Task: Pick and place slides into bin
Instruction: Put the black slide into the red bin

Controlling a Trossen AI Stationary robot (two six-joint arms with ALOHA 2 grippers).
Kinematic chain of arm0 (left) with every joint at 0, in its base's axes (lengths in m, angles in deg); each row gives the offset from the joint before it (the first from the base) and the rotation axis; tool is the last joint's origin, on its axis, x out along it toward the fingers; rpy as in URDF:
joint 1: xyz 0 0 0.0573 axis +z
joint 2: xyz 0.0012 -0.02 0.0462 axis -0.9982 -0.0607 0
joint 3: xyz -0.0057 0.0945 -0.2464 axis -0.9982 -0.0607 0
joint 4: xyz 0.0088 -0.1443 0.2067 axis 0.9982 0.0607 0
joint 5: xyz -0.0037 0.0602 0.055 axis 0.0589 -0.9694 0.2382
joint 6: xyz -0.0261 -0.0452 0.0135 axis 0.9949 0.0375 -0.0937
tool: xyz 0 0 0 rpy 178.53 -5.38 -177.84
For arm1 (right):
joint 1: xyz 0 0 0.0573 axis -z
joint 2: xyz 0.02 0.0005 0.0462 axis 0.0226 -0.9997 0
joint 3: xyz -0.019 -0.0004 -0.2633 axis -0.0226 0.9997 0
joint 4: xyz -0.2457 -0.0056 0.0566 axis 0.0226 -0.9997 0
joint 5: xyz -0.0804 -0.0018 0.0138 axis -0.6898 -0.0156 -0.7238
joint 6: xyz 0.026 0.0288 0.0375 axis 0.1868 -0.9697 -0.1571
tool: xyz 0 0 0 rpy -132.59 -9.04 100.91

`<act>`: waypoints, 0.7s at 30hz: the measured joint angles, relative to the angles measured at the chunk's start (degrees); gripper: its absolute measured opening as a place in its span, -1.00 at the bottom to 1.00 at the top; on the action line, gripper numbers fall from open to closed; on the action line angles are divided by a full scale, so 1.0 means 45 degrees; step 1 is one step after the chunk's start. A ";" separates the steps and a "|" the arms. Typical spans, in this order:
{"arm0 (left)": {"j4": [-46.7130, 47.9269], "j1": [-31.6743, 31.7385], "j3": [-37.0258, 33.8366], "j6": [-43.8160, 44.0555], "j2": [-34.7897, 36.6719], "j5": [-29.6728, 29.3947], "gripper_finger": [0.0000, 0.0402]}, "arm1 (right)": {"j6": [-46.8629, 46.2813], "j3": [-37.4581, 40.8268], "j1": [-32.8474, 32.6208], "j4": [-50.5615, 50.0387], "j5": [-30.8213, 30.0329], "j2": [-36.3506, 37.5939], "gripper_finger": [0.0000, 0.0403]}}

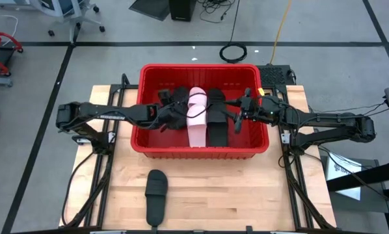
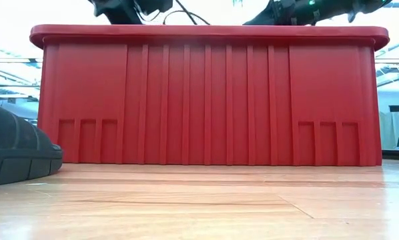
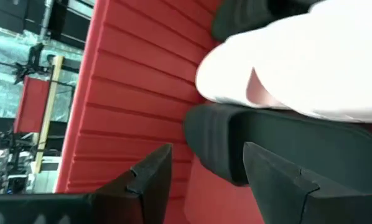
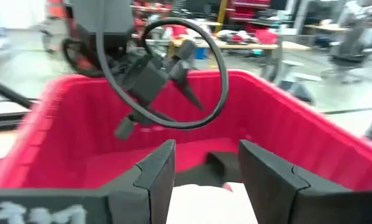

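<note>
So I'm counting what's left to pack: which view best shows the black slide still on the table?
The high view: the black slide lies whole on the table, in front of the bin. The low view catches only one end; neither wrist view shows it.

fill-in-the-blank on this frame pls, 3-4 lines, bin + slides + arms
1. The one black slide lying on the table, outside the bin, is coloured ____.
2. The pale pink slide lies inside the ____ bin.
3. Both the left gripper and the right gripper are over the ____.
4. In the left wrist view, the left gripper's fingers stand ____, with nothing between them.

Missing words: black; red; bin; open
</note>
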 joint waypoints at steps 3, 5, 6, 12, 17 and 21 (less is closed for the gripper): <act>0.0446 -0.0532 0.0000 0.0534 0.0432 -0.0008 0.02 | -0.0404 0.0000 0.0000 0.0094 0.0743 0.0000 -0.18; 0.0868 -0.0914 -0.0002 0.0867 0.0801 -0.0003 0.02 | -0.0708 0.0000 -0.0028 0.0089 0.1112 0.0000 -0.18; 0.0924 -0.1128 -0.0010 0.1006 0.0946 -0.0008 0.02 | -0.0881 0.0000 -0.0093 0.0088 0.1177 0.0000 -0.18; 0.1052 -0.2566 0.0000 0.1810 0.1712 -0.0013 0.02 | -0.1489 0.0000 -0.0965 0.0521 0.1517 0.0000 -0.18; 0.1508 -0.3991 0.0000 0.2158 0.1967 -0.0489 0.02 | -0.1534 0.0000 -0.2273 0.1622 0.1814 0.0000 -0.18; 0.1527 -0.5220 0.0022 0.2685 0.2010 -0.1538 0.02 | -0.1462 0.0000 -0.3350 0.2443 0.1791 -0.0005 -0.18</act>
